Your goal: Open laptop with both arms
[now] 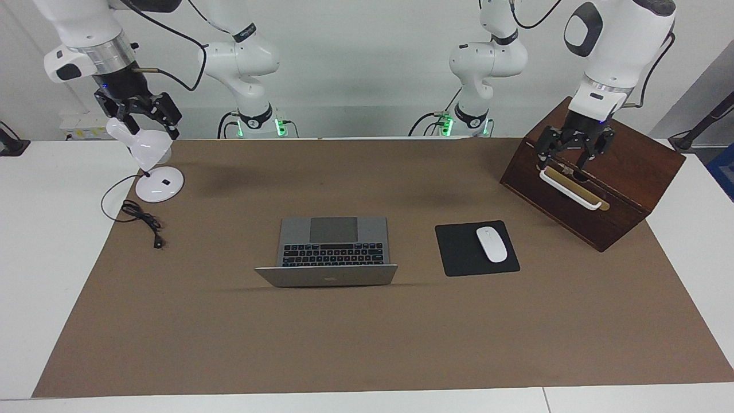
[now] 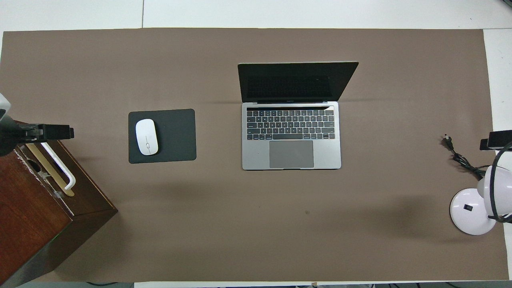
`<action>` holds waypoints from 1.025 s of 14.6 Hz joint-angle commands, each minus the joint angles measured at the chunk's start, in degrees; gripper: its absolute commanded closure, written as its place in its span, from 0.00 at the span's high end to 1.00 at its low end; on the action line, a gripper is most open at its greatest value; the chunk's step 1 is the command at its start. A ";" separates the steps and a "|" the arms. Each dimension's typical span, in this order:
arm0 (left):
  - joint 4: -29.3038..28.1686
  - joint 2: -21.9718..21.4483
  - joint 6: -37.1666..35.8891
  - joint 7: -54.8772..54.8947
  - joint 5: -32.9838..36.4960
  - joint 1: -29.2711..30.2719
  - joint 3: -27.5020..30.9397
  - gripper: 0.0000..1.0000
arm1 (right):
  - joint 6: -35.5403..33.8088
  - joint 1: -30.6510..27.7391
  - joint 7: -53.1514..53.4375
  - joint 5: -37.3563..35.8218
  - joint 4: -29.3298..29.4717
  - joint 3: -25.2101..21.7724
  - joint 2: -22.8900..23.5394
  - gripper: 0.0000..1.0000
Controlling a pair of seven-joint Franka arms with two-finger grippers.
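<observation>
Thin silver-grey laptop open mid-mat, beside black mouse pad. Left gripper spread wide over brown wooden box; right gripper open over white lamp. Risk: snagging either when descending.

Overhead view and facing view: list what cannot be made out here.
- Right gripper: overhead view's edge cuts it off.
- Left gripper: overhead, little beyond its fingers and black body shows.
- Laptop screen: facing view shows only the lid's back.
- Wooden box: shut, contents hidden.
</observation>
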 commanded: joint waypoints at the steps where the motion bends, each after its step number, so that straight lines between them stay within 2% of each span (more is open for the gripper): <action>1: 2.62 0.08 -3.25 0.00 0.40 0.97 -0.64 1.00 | 1.93 -0.04 3.45 0.01 -1.32 1.19 -1.05 1.00; 3: 6.47 1.74 -6.23 -0.35 0.40 1.84 -0.64 1.00 | 3.68 1.27 4.16 0.09 -1.32 1.63 -0.87 1.00; 6: 17.35 6.66 -13.95 -0.35 -0.04 2.73 -0.64 1.00 | 3.96 1.01 3.72 0.09 -1.32 1.54 -0.69 1.00; 8: 20.98 8.60 -16.87 -0.35 -0.13 2.82 -0.55 1.00 | 3.96 1.01 4.07 0.09 -1.32 1.54 -0.69 1.00; 11: 21.96 10.89 -18.37 -0.26 -0.21 2.82 -0.55 1.00 | 4.22 1.01 3.46 0.01 -1.06 1.54 -0.34 1.00; 15: 20.47 11.59 -19.25 -0.18 0.48 2.73 -0.55 1.00 | 4.75 1.54 3.28 -0.08 -1.14 1.63 -0.17 1.00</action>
